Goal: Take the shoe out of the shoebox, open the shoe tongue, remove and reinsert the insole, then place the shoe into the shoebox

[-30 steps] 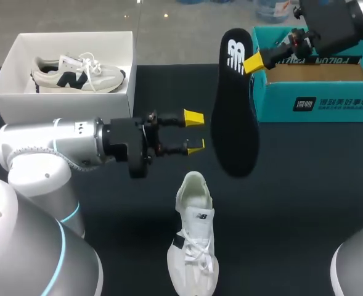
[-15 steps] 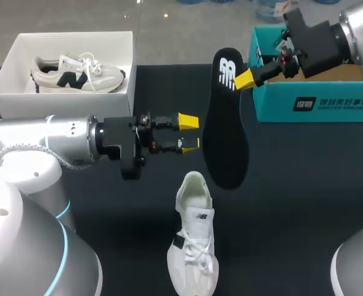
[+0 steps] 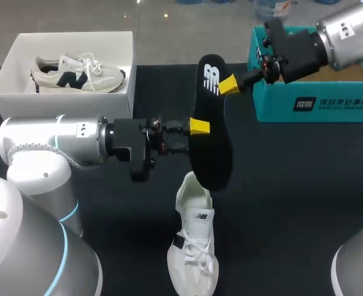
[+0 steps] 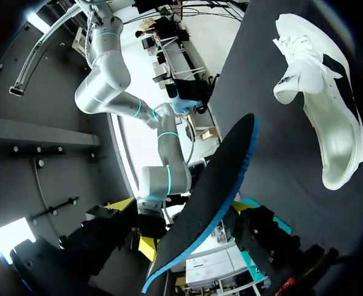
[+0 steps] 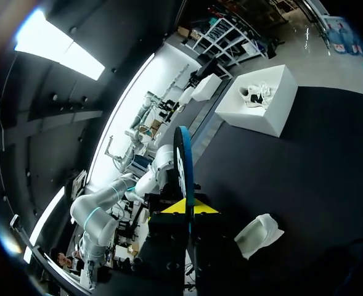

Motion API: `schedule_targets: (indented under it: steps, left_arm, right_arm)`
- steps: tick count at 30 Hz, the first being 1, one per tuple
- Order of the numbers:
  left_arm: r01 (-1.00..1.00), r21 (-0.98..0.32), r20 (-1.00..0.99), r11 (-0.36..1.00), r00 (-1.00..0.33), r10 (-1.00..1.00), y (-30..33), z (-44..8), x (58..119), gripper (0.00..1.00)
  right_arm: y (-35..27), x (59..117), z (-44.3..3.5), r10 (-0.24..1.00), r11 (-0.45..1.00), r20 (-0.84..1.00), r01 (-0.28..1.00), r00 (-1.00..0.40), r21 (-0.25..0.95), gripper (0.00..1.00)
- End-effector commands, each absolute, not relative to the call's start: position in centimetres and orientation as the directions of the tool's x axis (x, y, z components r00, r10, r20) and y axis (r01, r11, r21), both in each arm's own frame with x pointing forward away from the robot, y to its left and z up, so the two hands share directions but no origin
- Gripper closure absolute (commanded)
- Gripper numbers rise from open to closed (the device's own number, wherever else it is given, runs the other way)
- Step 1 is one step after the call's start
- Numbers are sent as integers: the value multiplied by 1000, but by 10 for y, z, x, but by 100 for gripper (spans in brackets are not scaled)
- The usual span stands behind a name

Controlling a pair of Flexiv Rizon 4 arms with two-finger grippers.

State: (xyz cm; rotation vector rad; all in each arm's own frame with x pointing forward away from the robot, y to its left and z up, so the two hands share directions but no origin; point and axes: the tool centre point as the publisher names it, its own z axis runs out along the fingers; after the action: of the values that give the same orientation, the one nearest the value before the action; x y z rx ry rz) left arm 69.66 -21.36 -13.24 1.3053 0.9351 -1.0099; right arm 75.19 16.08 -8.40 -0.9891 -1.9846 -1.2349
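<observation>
Right claw (image 3: 230,84) was clamped on the insole (image 3: 211,145) at its 12 o'clock end; left claw (image 3: 197,132) closure could not be determined. Releasing before a confirmed handover risked dropping the insole.

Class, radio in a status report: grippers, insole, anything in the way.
Right gripper shut on black insole, logo end, held aloft. Left gripper at insole's middle, grip unclear. White shoe on table below, nothing between.

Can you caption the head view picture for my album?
Right end effector dangles black insole above white shoe; left end effector alongside.
</observation>
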Motion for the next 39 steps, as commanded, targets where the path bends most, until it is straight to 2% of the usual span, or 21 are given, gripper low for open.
schedule_targets:
  steps: [1,15,16,17,18,19,23,28,34,39]
  left_arm:
    - [952,306,-950,4,306,-58,-219,-134,699,100]
    - [955,298,-953,-5,297,-53,-215,-137,700,100]
    - [954,299,-953,-6,298,-53,-214,-137,700,100]
    - [954,298,-953,-8,298,-53,-214,-137,700,100]
    - [955,297,-954,-9,296,-50,-214,-138,700,100]
    - [957,288,-957,-18,287,-44,-213,-139,700,100]
    - [964,265,-964,-27,265,-17,-212,-143,703,100]
    - [963,268,-963,-30,269,27,-211,-149,707,100]
    - [968,248,-967,-31,249,59,-210,-162,712,100]
    - [973,230,-969,-33,232,84,-209,-171,714,100]
  right_arm:
    - [166,757,-86,274,295,793,832,-544,470,100]
    - [164,758,-91,274,283,801,841,-532,461,100]
    - [164,758,-91,275,283,801,841,-531,461,98]
    - [164,758,-91,282,280,801,844,-528,458,66]
    - [164,758,-91,288,278,800,845,-526,456,28]
    - [162,758,-92,297,278,797,846,-526,454,0]
    - [151,756,-87,353,283,765,841,-538,461,0]
    - [140,757,-69,445,369,655,792,-610,487,0]
    - [138,759,-52,528,519,510,733,-680,440,0]
    - [139,758,-36,557,662,379,671,-739,334,0]
